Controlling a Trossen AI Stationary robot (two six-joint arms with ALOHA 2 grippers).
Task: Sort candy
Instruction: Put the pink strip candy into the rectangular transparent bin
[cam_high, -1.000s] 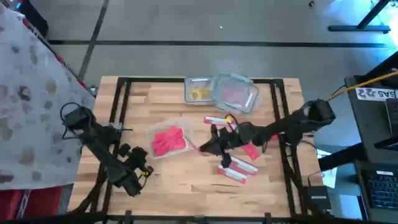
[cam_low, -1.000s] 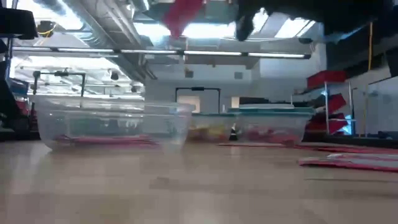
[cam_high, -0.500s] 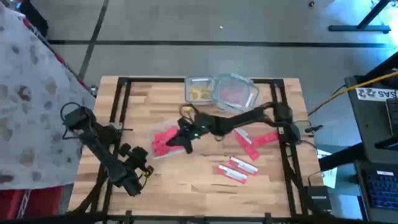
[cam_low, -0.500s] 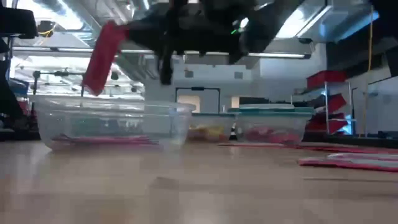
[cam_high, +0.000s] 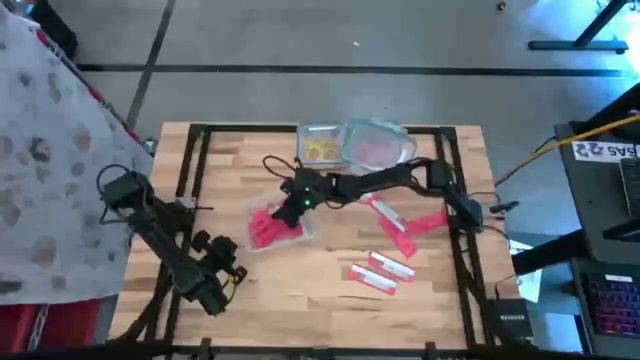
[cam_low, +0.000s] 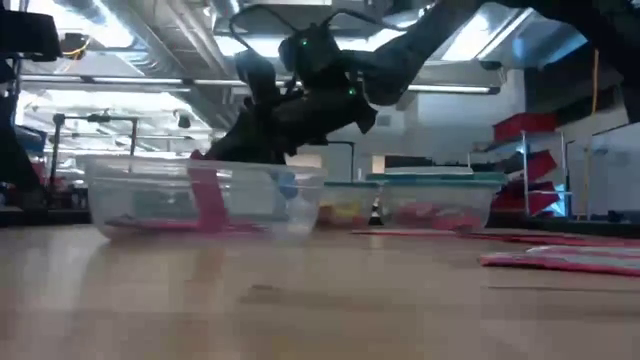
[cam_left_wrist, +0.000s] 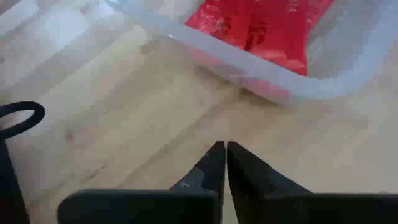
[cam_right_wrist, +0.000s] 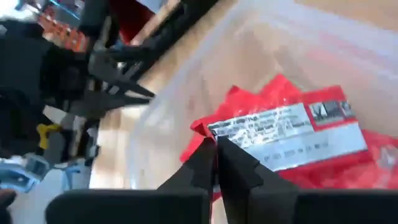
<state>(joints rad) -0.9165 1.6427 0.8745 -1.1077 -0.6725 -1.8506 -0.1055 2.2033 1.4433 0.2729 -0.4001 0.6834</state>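
Red packets (cam_high: 272, 226) fill a clear tub (cam_high: 305, 232) — one (cam_right_wrist: 292, 134) bears a white band with dark print. Pale wood table (cam_high: 300, 300), black frame (cam_high: 192, 160). Yellow pieces (cam_high: 320, 149) in a clear tub (cam_high: 302, 133) — black arms throughout.

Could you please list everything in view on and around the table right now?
Clear tub: one, near table centre, holding red packets.
Red packet in the gripper: one, with a white label, held down inside that tub.
Loose red packets: several, on the table's right half.
Tub with yellow pieces: one, clear, at the far edge.
Tub with pink-red candy: one, clear, beside it.
Wooden table: one, light wood, with a black frame.
Patterned cloth: one, pale, left of the table.
Right gripper: shut on the red packet over the centre tub.
Left gripper: shut, parked by the near-left side.
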